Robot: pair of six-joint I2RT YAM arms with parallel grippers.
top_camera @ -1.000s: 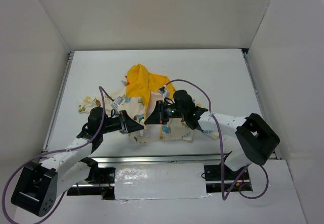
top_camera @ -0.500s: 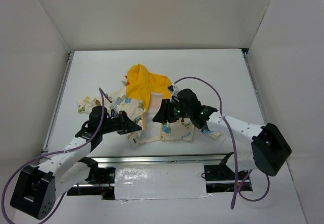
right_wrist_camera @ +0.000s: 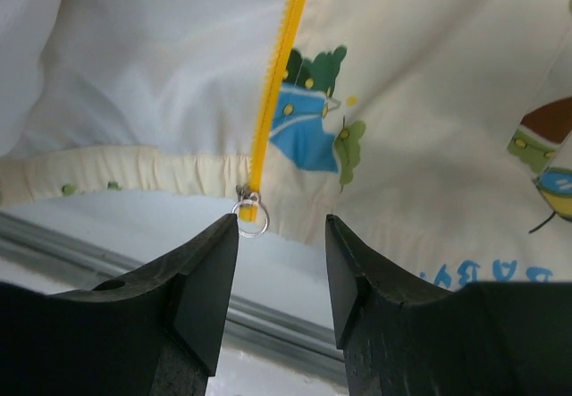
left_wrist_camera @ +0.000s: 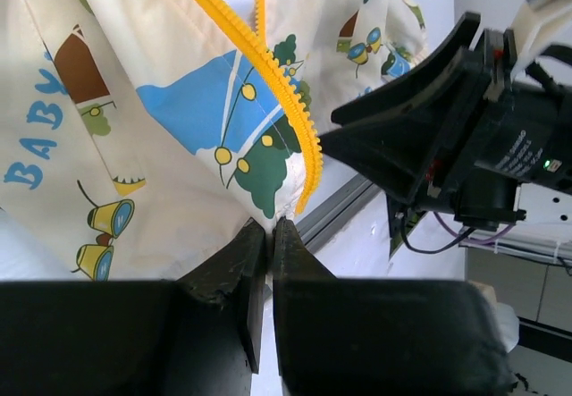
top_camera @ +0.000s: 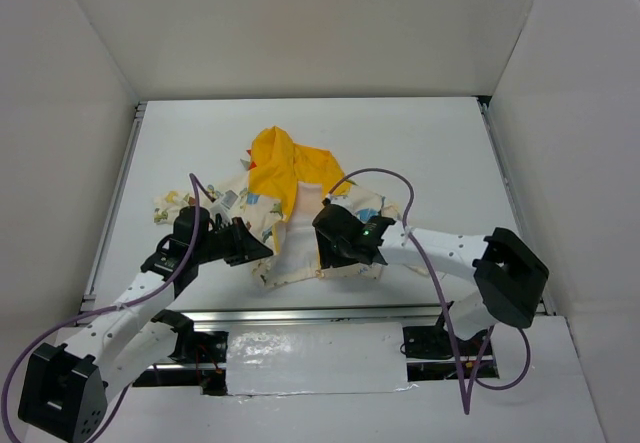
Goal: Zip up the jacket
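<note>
The jacket, soft cream fabric printed with cartoon trees, houses and blue lettering, lies front-open near the front edge of the white tabletop, with its yellow-orange hood bunched toward the far side. The black wedge-shaped left fingers pinch the bottom corner of one front panel, where its toothed yellow zipper edge ends. The right fingers stand apart and empty, flanking the small metal ring at the foot of the other panel's yellow zipper tape.
</note>
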